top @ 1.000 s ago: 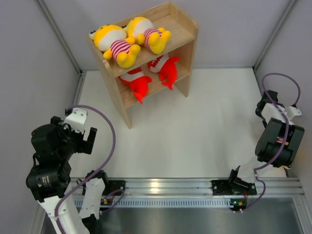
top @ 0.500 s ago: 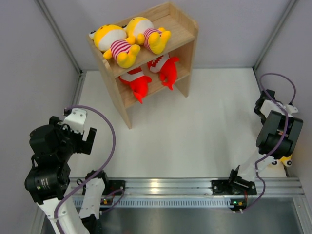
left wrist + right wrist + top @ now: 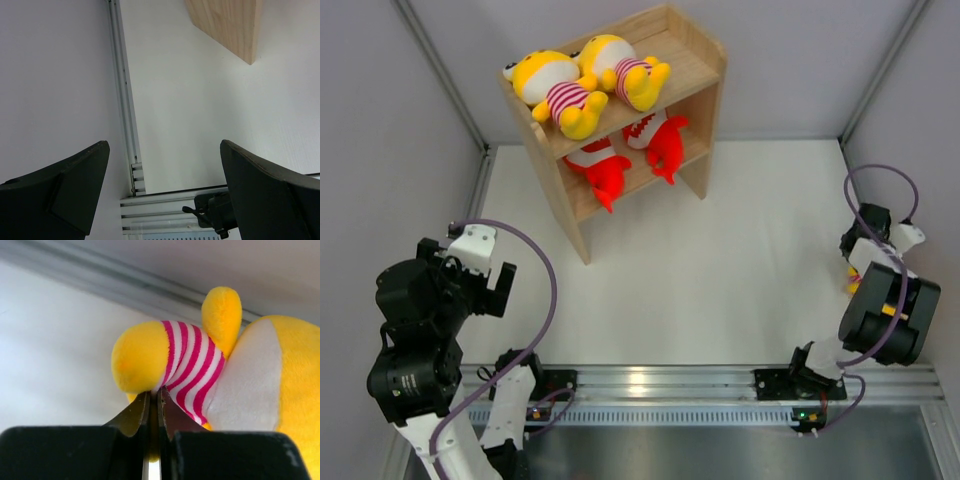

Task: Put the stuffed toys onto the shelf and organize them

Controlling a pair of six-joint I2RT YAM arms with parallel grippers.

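On the wooden shelf (image 3: 698, 58) at the back, two yellow stuffed toys (image 3: 548, 85) (image 3: 620, 68) in striped shirts lie on the top tier. Two red ones (image 3: 603, 172) (image 3: 663, 143) lie on the lower tier. A third yellow striped toy (image 3: 200, 360) lies by the right wall; from above only a sliver of it (image 3: 855, 284) shows under the arm. My right gripper (image 3: 156, 392) is shut on this toy, pinching it where shirt meets yellow limb. My left gripper (image 3: 165, 150) stands open and empty at the near left (image 3: 490, 285), far from the shelf.
A corner of the shelf's side panel (image 3: 230, 25) shows at the top of the left wrist view. Grey walls with metal rails (image 3: 480, 180) close in the white table on the left, back and right. An aluminium rail (image 3: 660, 385) carrying both arm bases runs along the near edge.
The right arm came down and nearer along the right wall, and its jaws went from open to shut on the yellow toy. The left arm drifted slightly, still open.
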